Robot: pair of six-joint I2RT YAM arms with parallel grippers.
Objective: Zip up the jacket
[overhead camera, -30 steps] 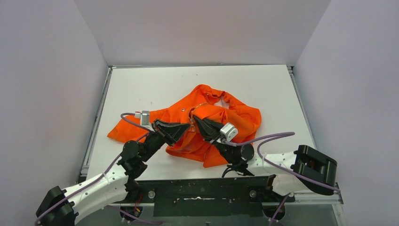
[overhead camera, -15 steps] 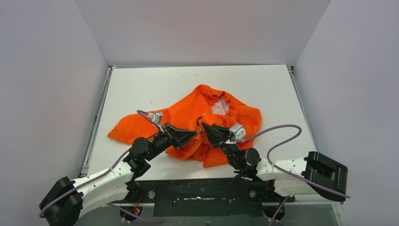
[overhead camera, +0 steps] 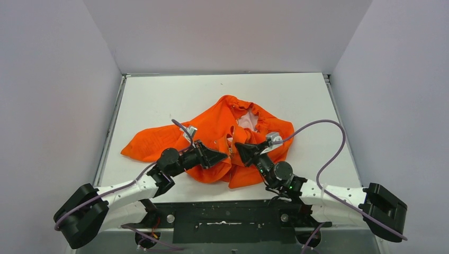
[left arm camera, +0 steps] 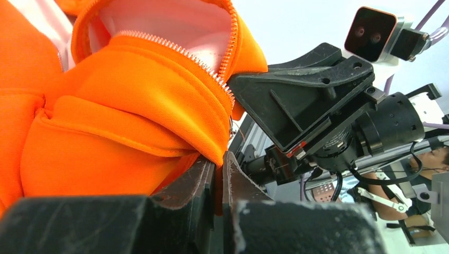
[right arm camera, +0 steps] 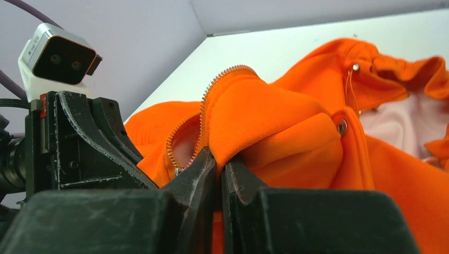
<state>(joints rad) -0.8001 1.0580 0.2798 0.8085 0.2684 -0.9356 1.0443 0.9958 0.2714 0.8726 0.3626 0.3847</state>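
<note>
While we hold the jacket (overhead camera: 212,132) by the near edge of the desk (overhead camera: 159,95), our left gripper (overhead camera: 226,156) and right gripper (overhead camera: 236,147) each clamp one front edge, tips facing, just apart; the zipper (left arm camera: 180,53) runs toward the far edge.

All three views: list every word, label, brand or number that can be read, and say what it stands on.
None can be read.
The jacket shows no print or tag.
The red patch on the right gripper, seen from the left wrist, is too small to read.
</note>
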